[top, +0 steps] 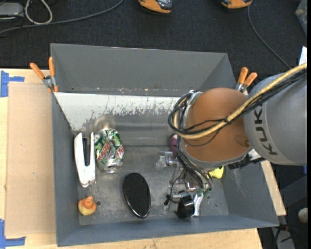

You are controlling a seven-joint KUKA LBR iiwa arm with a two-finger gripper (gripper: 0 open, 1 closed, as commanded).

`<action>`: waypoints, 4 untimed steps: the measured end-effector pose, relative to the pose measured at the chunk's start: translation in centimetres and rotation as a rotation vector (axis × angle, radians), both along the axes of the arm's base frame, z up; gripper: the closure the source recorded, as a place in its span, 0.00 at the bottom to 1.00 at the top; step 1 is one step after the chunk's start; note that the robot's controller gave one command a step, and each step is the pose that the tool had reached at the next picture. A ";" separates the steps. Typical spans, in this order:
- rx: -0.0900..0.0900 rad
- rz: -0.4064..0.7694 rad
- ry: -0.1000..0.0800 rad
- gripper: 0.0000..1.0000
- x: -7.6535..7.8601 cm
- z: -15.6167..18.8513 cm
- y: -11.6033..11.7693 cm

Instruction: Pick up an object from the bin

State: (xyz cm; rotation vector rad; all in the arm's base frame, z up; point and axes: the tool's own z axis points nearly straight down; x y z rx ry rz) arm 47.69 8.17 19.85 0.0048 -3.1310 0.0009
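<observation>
The grey metal bin holds a crushed green can, crumpled and shiny, beside a long white plastic bar — and a smooth black oval nearer the front. A small orange toy sits front left. The pincer hangs low at front right, over a small black lump — whether it is open or closed cannot be told.

Can right of stapler, in bin
</observation>
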 end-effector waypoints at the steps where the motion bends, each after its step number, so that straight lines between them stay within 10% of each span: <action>1: 0.001 -0.004 -0.008 0.00 0.2 0.4 -0.1; 4: 0.007 0.671 -0.003 0.00 3.5 -8.1 6.1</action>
